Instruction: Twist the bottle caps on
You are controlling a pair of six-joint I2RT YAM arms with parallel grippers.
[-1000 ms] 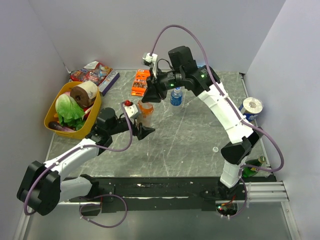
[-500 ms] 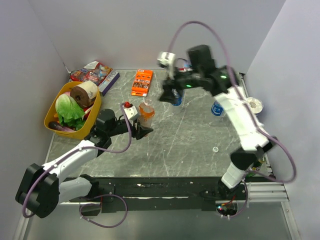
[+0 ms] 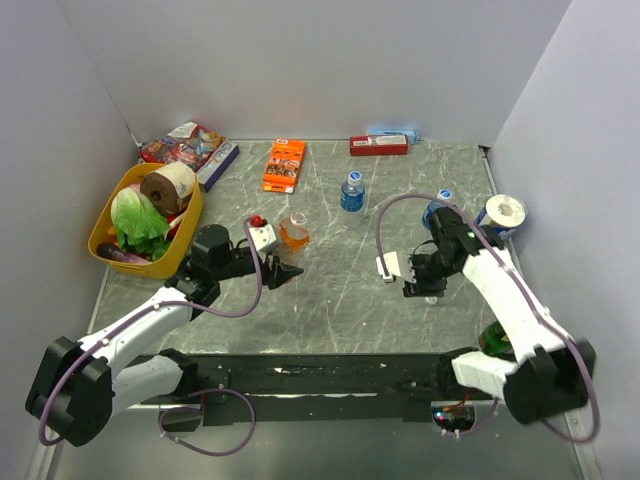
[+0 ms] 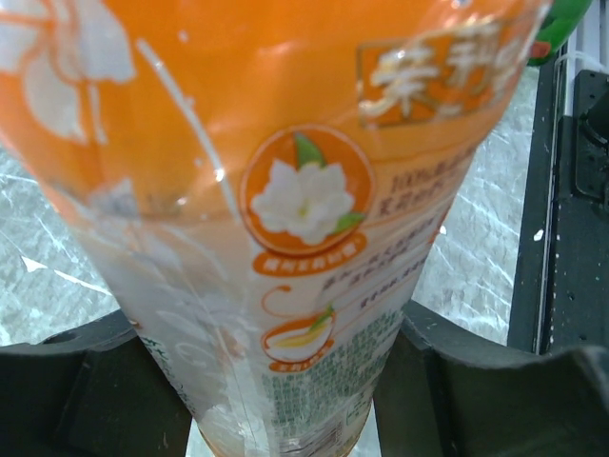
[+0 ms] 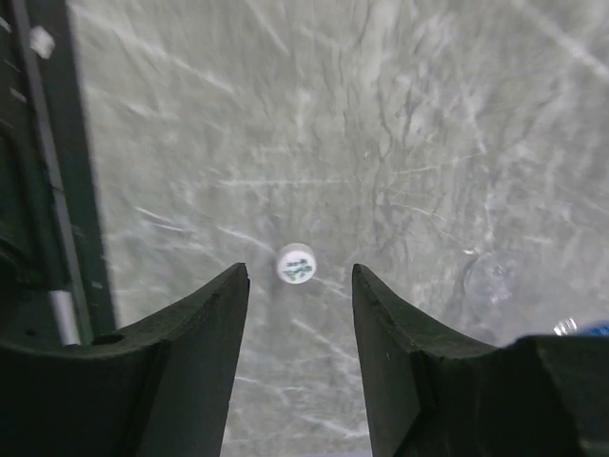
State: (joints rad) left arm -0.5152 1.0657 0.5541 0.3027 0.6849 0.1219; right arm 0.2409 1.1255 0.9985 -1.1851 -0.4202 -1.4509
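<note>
The orange-drink bottle [image 4: 285, 190] is clamped near its base by the left pincer [image 3: 283, 267], evidently steadied for capping. The right pincer [image 5: 300, 290] is spread above the whitish cap [image 5: 296, 264] lying on the surface [image 5: 381, 143].

Bottle [image 4: 285, 190] label: framed white Chinese characters, upper right; fine print below unreadable. Cap [image 5: 295, 264]: green marks, illegible.

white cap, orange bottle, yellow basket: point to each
white cap [image 5: 295, 264]: right wrist view, its printed top
orange bottle [image 4: 304, 195]: left wrist view, flower on its label
yellow basket [image 3: 160, 266]: top external view, its near wall
</note>
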